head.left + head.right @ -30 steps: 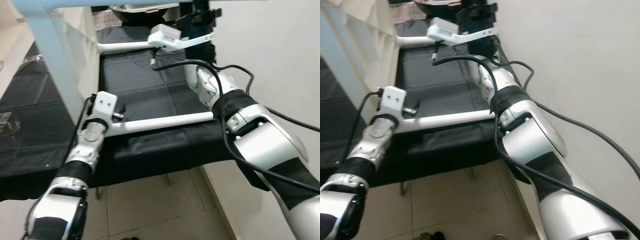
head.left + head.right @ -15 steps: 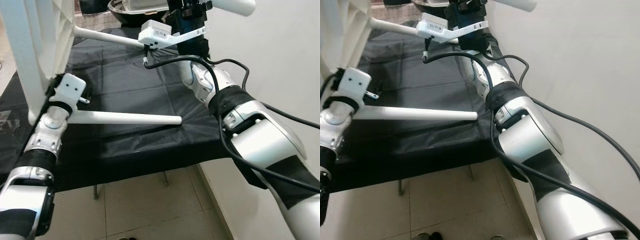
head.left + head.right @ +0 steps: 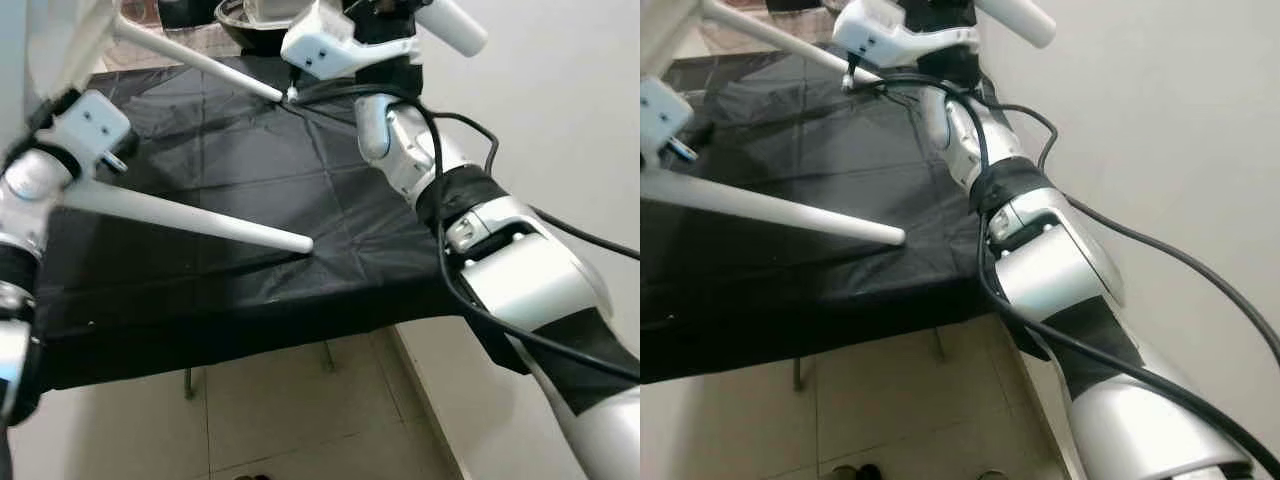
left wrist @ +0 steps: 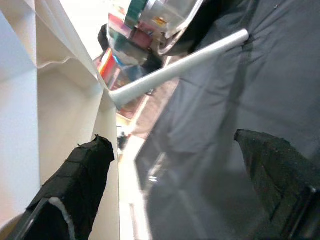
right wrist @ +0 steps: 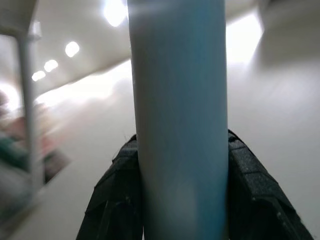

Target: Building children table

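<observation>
I read the little table (image 3: 45,40) as light, stiff white plastic — easy to lift but awkward, since the long legs give it leverage and the smooth round tubes could turn or slip in a grip. It is tipped up at the left over the black cloth (image 3: 240,160) of the work surface, with one leg (image 3: 190,218) slanting out across the cloth and another leg (image 3: 195,62) reaching toward the far side. I would take hold near where a leg meets the top, or on the rim of the top itself, not out at a leg tip.

My right gripper (image 5: 177,190) is clenched around a pale tube — the wrist view shows a black pad (image 5: 117,195) pressed on each side of it — and I judge this to be a further table leg (image 3: 452,25), held high at the far right.

My left gripper (image 4: 170,195) is spread wide; one finger (image 4: 75,190) lies against the white wall of the table top, the other stands clear over the cloth. It looks to brace the top, not pinch it.
</observation>
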Robot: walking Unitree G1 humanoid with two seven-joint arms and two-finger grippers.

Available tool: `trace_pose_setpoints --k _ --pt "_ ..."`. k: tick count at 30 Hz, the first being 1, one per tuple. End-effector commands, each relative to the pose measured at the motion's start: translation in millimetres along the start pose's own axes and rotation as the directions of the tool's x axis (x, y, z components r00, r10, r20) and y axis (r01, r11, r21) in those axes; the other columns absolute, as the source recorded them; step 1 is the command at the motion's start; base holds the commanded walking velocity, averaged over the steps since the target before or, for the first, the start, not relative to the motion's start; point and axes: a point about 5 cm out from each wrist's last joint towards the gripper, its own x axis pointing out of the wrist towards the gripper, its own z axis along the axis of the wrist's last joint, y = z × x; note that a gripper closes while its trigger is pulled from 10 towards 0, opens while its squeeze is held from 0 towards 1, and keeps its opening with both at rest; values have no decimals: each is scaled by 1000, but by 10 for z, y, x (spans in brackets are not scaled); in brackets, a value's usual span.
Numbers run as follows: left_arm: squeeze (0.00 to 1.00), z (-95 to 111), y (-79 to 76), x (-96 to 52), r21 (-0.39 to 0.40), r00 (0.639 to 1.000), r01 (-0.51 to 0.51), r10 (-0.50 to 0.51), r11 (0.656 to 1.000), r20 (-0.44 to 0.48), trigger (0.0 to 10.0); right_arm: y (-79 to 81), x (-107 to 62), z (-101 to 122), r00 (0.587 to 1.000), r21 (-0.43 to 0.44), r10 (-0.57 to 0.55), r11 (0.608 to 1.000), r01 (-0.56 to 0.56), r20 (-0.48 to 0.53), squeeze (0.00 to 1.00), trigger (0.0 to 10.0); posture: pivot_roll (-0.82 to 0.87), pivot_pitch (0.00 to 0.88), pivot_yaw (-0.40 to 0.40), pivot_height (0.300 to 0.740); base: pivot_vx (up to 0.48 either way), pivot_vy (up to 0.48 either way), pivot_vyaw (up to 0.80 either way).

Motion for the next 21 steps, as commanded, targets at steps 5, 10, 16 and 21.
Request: trace_pose_setpoints --k 5,10,16,21 --pt "0 -260 477 -217 90 984 -81 94 993 -150 10000 -95 -94 -550 910 211 50 977 42 -411 0 0 6 110 44 740 0 0 0" --pt "0 -120 583 -173 142 987 -81 99 987 -124 10000 98 -357 -756 784 388 215 921 36 -583 0 0 15 110 44 740 0 0 0" --pt "0 -1 611 -116 182 991 -62 82 981 -102 10000 273 -625 -878 656 506 341 860 72 -673 0 0 24 112 45 740 0 0 0" --pt "0 189 613 -21 232 996 -37 54 972 -66 10000 515 -987 -927 506 613 487 782 109 -712 0 0 35 106 56 740 0 0 0"
